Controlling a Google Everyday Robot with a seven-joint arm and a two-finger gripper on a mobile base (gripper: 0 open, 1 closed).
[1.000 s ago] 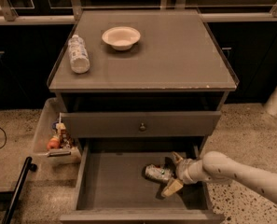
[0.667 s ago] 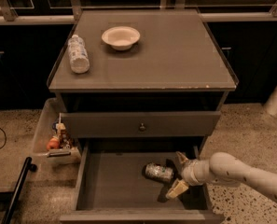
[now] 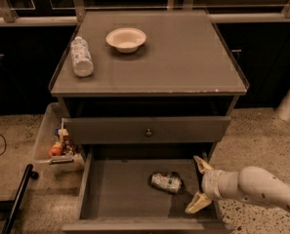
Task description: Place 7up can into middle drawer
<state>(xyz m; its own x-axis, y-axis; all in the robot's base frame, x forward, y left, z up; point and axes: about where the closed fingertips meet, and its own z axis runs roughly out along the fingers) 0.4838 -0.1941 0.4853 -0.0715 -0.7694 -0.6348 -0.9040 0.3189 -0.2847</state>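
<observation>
- Camera view, the change: the end effector (image 3: 199,184), at the lower right of the frame, has drawn back to the right since a second ago. Then it sat close against the can; now a clear gap lies between them.
- Its two fingers are spread wide and carry nothing, so it has released.
- The can (image 3: 166,182) lies on its side on the bare floor of the open drawer (image 3: 120,189), right of centre at the bottom of the frame, in the same spot as before.
- What that means: the can looks delivered, so I judge the task all but done, with only the arm left to pull clear.
- The can's look: small, silvery-white, pale green print, a small red spot, slightly dented.
- Above it, the knobbed drawer (image 3: 147,129) is shut; the worktop (image 3: 183,57) carries a bottle (image 3: 81,56) on its side and a bowl (image 3: 126,38), both where they were.
</observation>
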